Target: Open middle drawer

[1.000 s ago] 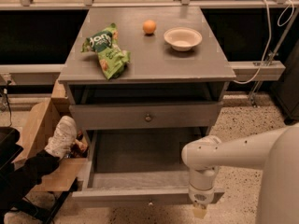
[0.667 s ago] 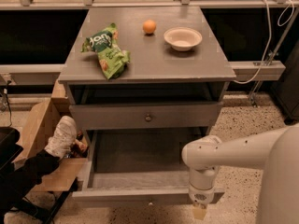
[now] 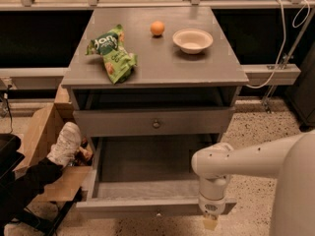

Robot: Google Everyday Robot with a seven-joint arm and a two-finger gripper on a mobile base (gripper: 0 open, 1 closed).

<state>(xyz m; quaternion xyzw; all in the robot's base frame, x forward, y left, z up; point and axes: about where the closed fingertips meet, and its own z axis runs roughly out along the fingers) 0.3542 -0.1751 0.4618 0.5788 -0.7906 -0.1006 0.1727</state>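
Gripper [image 3: 210, 223] hangs before the open middle drawer [image 3: 128, 206], right end.

On the grey tabletop [image 3: 167, 65] I see a green snack bag [image 3: 112, 53] lying toward the left edge, an orange [image 3: 157, 28] near the middle of the back edge, and a pale bowl [image 3: 193, 40] just right of it toward the back right corner, not touching it. On the speckled floor [image 3: 256, 132] to the left stands an open cardboard box [image 3: 47, 132] with a white shoe [image 3: 65, 144] on a dark-trousered leg [image 3: 24, 186] lying across it, and a white cable [image 3: 283, 38] hangs at the right. My gripper [image 3: 210, 223] hangs at the bottom edge of view, right of centre.
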